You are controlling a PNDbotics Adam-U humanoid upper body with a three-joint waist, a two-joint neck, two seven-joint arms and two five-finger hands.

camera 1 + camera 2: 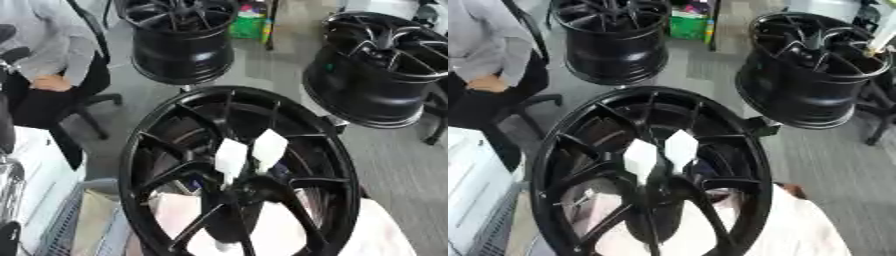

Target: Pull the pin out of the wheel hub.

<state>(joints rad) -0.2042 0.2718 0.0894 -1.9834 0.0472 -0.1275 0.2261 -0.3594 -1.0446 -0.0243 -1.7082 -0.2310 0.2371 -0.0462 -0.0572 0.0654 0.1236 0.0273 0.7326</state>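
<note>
Where spokes meet, wheel hub [229, 196] obscured.

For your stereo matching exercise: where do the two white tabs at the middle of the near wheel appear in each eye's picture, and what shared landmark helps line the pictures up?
Left eye view: the white tabs sit just right of centre, above the hub of the near wheel.
Right eye view: the white tabs sit just left of centre, above the same hub.
Shared landmark: the green box on the floor at the top, between the two far wheels.
</note>
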